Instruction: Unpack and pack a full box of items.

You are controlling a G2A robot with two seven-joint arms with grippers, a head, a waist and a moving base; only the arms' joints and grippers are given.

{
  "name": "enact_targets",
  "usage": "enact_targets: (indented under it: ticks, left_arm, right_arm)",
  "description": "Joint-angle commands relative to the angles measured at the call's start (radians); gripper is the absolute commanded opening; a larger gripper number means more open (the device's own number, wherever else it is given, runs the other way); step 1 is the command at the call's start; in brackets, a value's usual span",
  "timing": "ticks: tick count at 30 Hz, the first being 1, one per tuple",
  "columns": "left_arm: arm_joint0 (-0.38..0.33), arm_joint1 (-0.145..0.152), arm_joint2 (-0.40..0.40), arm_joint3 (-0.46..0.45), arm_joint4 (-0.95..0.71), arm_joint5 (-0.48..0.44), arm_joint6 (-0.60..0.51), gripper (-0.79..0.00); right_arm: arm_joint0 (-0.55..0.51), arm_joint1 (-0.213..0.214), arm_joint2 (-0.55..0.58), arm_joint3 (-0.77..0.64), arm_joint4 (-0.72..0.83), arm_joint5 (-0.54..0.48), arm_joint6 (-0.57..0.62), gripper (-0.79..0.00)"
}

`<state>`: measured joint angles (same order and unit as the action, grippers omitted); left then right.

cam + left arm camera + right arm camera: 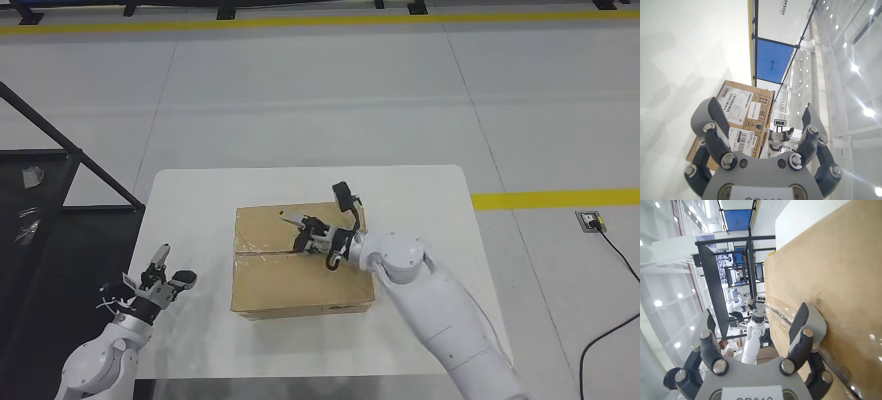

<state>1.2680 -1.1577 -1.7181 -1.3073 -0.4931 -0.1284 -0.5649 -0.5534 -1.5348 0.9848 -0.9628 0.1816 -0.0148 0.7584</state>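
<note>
Bench [200, 200]: white, carries one box.
Box [270, 275]: brown cardboard, bench centre, flaps shut, contents hidden; printed labels [738, 106] on the side facing 9 o'clock.
Right arm [400, 258]: enters from 5 o'clock, jaws spread over the box top, one finger [810, 321] against the clear-taped seam [780, 313].
Left arm [110, 345]: at 8 o'clock off the box, jaws spread, holding nothing.

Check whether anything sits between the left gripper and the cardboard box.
Nothing visible does. The left gripper is open beside the cardboard box, with bare white table between them. The right gripper, also open, is over the box's top, one finger against it by the taped seam.
</note>
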Motion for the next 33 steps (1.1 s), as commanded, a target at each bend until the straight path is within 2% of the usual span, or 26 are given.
enact_targets:
  ticks: [1,5,9,16,25,30,33]
  left_arm:
    - [-0.001,0.001,-0.001,0.003,-0.001,0.0,-0.001,0.0]
    - [-0.004,0.002,-0.005,0.009,-0.005,0.0,-0.004,0.0]
    - [-0.006,0.004,-0.008,0.012,-0.007,-0.001,-0.009,0.0]
    - [-0.013,0.007,-0.008,0.007,-0.005,0.006,-0.013,0.0]
    - [-0.015,0.01,-0.007,0.0,0.003,0.007,-0.012,0.0]
    - [-0.017,0.013,-0.018,0.004,-0.001,0.009,-0.011,0.0]
    - [-0.02,0.015,-0.027,0.004,-0.008,0.01,-0.011,0.0]
  right_arm:
    - [0.016,-0.006,-0.02,0.016,0.007,0.002,0.039,0.0]
    - [0.032,-0.005,-0.031,0.024,-0.046,0.021,0.026,0.0]
    - [0.001,0.015,0.019,-0.01,-0.064,0.016,0.027,0.0]
    - [-0.122,0.067,0.15,-0.177,-0.102,0.032,0.029,0.0]
    - [-0.265,0.11,0.274,-0.365,-0.178,0.126,-0.046,0.0]
    - [-0.32,0.126,0.34,-0.413,-0.149,0.097,-0.056,0.0]
    - [-0.37,0.133,0.379,-0.466,-0.115,0.039,-0.069,0.0]
